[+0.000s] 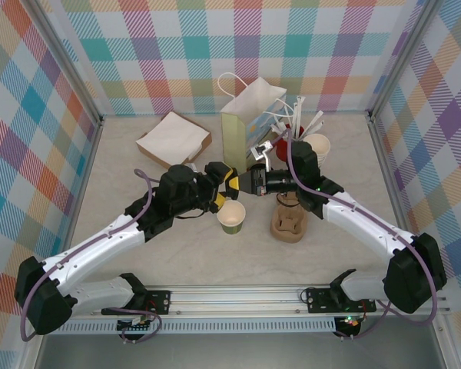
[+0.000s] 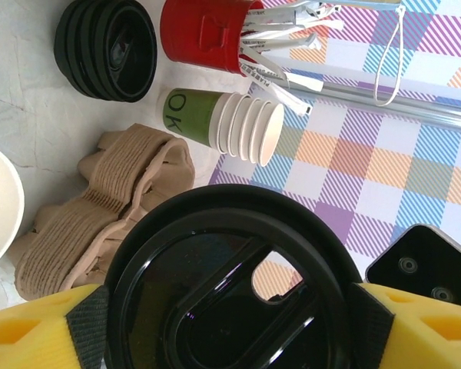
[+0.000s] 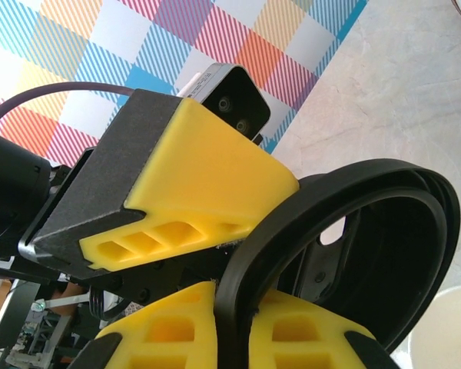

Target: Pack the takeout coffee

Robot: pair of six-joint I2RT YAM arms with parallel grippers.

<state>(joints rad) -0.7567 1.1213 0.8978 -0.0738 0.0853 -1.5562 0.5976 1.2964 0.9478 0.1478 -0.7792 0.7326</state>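
Centrally placed takeout coffee [image 1: 231, 217]: small paper cup, olive-green outside, cream inside, round mouth up; stands on the desk [image 1: 177, 254] between the two arms, just left of the carrier stack.
Cup contact: neither end effector touches it in the top view.
Black lid [image 2: 184, 323]: glossy plastic disc, raised rim, moulded ridges, one cut-out hole; held on edge between both end effectors, just behind the cup in the top view.
Left end effector [image 2: 229, 315]: yellow fingers with dark pads [image 2: 84, 327] spread wide across the lid, pads against its rim on both sides.
Right end effector [image 3: 237, 307]: yellow ribbed fingers narrow, pinching the lid's thin rim.
Carrier stack [image 2: 100, 215]: brown pulp, matte, fibrous, layered wavy edges; lies on the desk just right of the cup.
Green cup stack [image 2: 215, 123]: nested paper cups, olive sleeve with printed letters, cream rims; near the carriers.
Red cup [image 2: 203, 31]: smooth red, holds white-wrapped straws [image 2: 284, 38] fanning out.
Lid stack [image 2: 107, 48]: black shiny nested discs, beside the red cup.
Paper bag [image 1: 250, 127]: pale, upright, cord handles, at the back.
Flat packet [image 1: 174, 140]: square, white top, brown edge, back left.
Desk surface: pale, faintly marbled, smooth.
Walls [image 1: 31, 138]: pastel plaid print.
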